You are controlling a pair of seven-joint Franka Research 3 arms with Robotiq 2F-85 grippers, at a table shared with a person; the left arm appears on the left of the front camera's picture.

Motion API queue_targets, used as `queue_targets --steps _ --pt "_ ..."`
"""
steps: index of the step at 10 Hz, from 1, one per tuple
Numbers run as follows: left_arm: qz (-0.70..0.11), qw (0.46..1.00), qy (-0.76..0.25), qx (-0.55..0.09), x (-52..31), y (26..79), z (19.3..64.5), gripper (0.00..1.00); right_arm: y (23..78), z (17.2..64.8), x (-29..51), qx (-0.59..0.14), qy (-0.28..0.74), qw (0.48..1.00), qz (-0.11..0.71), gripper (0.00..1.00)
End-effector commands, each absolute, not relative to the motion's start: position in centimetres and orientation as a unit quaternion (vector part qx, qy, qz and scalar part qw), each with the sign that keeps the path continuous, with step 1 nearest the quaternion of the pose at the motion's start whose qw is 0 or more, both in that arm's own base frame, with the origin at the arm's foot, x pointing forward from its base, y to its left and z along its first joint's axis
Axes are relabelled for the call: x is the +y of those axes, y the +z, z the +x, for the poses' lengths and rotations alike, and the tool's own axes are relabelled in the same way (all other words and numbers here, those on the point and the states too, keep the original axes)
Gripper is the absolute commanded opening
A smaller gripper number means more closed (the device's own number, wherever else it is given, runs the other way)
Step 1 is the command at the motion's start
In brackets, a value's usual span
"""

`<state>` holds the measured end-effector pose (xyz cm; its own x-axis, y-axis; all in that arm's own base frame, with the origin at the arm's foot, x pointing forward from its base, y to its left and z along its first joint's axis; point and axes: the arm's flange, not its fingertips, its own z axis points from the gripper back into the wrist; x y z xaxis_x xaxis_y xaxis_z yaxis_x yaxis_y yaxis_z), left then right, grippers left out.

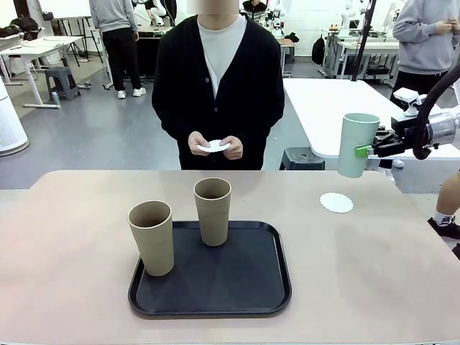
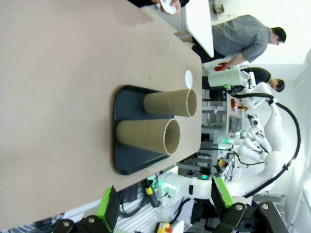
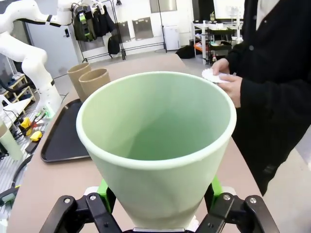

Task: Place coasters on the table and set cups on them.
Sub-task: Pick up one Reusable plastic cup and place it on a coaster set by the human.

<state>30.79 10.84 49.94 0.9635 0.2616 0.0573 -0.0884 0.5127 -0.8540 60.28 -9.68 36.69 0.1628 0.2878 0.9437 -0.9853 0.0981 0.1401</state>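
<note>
The right pincer (image 1: 355,149) is black with green pads (image 1: 363,151), on a white arm (image 1: 445,129) with a black cable (image 1: 429,100).

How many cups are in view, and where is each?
3. The near tan cup and the far tan cup stand on the black tray; the right gripper holds the mint green cup in the air.

The table (image 1: 72,215) is coloured a matte beige-pink, without pattern. The tray (image 1: 280,287) is plain black. Tan-brown is seen on the near left cup (image 1: 152,241) and on the far cup (image 1: 213,215) alike. At the right, the mint-green cup (image 1: 357,140) is evenly tinted. The coaster (image 1: 336,203) at the right is white, its edge scalloped like a doily. The far coasters (image 1: 213,146) are white too, set against a black cardigan (image 1: 172,93) and a white shirt (image 1: 219,43). The right hand (image 1: 361,150) and the left hand (image 2: 164,199) are black with green pads.
</note>
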Motion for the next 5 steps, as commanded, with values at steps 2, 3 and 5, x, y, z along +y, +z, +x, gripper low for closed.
queue_targets --steps 2,3,5 --pt "-0.488 0.862 0.099 -0.093 10.9 50.0 30.8 1.00 34.5 62.7 -10.1 -0.398 0.501 0.615 0.461 0.85" --pt "-0.488 0.862 0.099 -0.093 10.9 50.0 30.8 1.00 33.7 62.7 -10.1 -0.396 0.500 0.615 0.463 0.85" --pt "-0.488 0.862 0.099 -0.093 10.9 50.0 30.8 1.00 32.4 62.7 -9.9 -0.392 0.496 0.620 0.465 0.85"
